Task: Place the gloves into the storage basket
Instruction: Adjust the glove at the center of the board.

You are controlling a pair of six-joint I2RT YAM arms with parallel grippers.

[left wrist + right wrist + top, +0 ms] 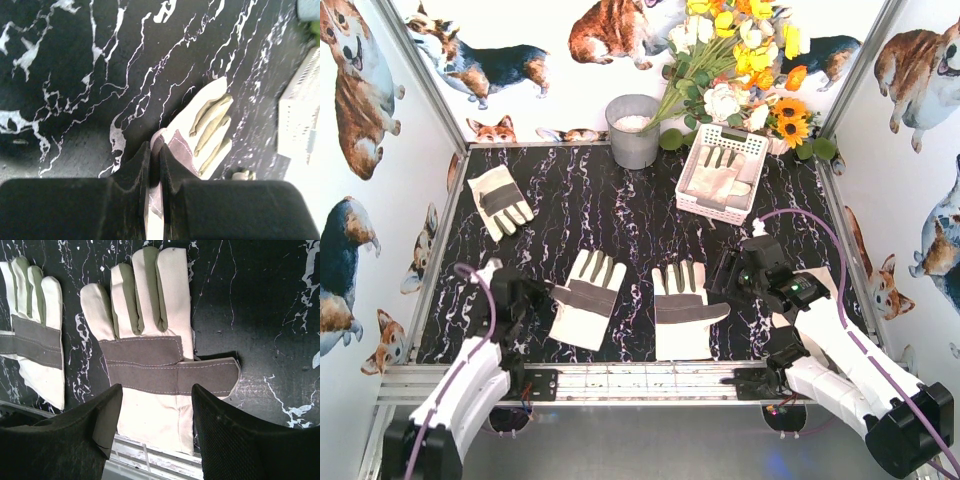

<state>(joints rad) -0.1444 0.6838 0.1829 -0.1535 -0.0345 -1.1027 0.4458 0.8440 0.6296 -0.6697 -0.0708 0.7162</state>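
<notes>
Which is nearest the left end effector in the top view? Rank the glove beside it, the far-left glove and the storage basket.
1. The glove beside it: front, centre-left, its edge pinched in the left end effector.
2. The far-left glove: back left, lying apart.
3. The storage basket: back right, farthest.

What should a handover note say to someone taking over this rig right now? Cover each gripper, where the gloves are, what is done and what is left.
Left gripper: shut on the edge of the near-left glove, which looks flat on the table.
Right gripper: open above the near-right glove, not gripping it.
Far-left glove: flat on the table, no gripper near it.
Done: one glove lies in the basket.
Left: carry the gripped glove to the basket, then the other three.
</notes>
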